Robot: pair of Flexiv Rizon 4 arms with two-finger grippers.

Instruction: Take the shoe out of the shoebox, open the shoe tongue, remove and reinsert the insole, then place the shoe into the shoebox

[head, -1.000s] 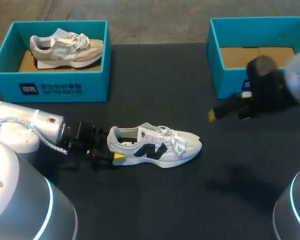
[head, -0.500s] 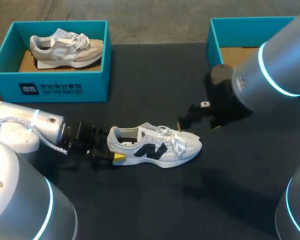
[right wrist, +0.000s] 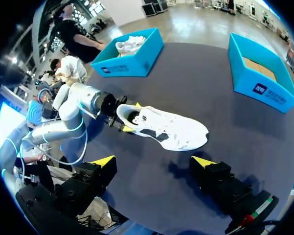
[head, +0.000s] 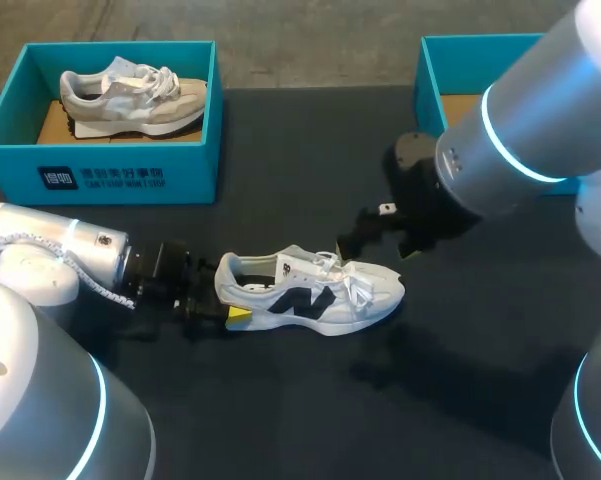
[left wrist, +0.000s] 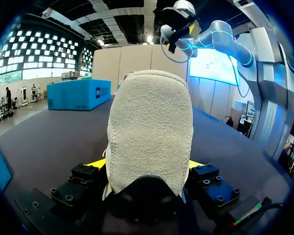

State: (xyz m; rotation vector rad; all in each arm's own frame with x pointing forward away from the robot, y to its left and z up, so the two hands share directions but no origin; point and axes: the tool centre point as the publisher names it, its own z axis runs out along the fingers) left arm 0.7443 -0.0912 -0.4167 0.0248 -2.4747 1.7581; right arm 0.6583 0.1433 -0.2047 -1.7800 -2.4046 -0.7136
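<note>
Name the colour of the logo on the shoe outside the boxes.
The logo on the shoe is black, clearest in the head view.

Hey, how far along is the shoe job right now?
Done: the white sneaker with black side logo lies on the dark table, outside the empty teal shoebox. In hand: the left gripper is shut on its heel, and the right gripper hovers open above the laces. Left: opening the tongue, the insole out and back in, then boxing the shoe.

The left claw [head: 226,298] blocks the heel of the shoe [head: 315,293]; bare table [head: 310,390] flanks both sides.
</note>
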